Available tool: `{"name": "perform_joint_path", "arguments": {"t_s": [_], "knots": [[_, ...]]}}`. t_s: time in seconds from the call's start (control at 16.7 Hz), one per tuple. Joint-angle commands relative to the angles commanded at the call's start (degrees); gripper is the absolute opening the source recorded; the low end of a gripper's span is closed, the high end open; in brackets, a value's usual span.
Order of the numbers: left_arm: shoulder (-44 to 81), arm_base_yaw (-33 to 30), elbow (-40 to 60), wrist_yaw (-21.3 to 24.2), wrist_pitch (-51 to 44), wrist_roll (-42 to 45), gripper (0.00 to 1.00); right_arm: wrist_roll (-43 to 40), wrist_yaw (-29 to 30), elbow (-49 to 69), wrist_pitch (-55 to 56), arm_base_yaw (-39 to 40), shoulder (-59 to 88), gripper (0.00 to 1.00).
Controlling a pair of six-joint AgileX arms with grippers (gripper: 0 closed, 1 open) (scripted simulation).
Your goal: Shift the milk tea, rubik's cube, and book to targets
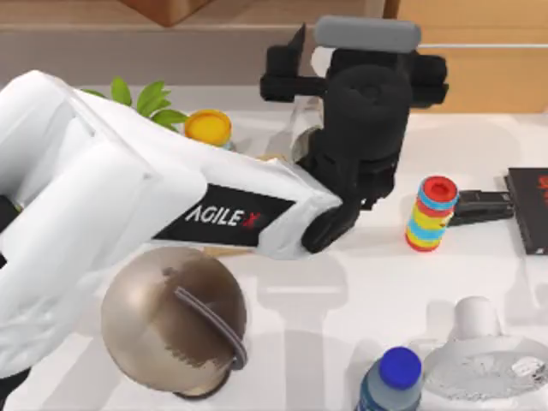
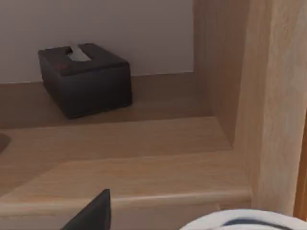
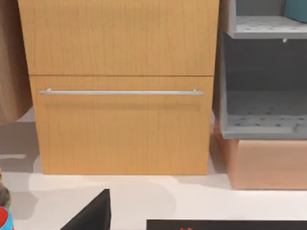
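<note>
White left arm stretched across frame centre, left gripper (image 1: 342,184) lowered at milk tea (image 1: 301,141) at upper centre, presumably for grasp; finger state cannot be told. Black slab (image 1: 529,210) awaited at right edge.

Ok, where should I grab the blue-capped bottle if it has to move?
Probably take the blue-capped bottle by its round body just below the cap, with the fingers coming from the top view's left. It stands upright, and the grey disc sits close at its right.
</note>
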Motion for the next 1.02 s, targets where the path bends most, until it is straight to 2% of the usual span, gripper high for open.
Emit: {"name": "perform_joint_path", "arguments": {"t_s": [0.18,0.42,0.72,1.02], "knots": [[-5.9,5.7,3.5,3.4,-12.1,3.9,1.0,0.0,0.0,0.0,0.0,0.0,0.0,1.0],[-13.1,17.2,9.2,9.7,-33.4,9.2,1.0,0.0,0.0,0.0,0.0,0.0,0.0,1.0],[-17.2,33.4,15.7,20.0,-63.9,13.3,1.0,0.0,0.0,0.0,0.0,0.0,0.0,1.0],[-13.9,46.3,19.4,31.8,-92.6,13.4,1.0,0.0,0.0,0.0,0.0,0.0,0.0,1.0]]}}
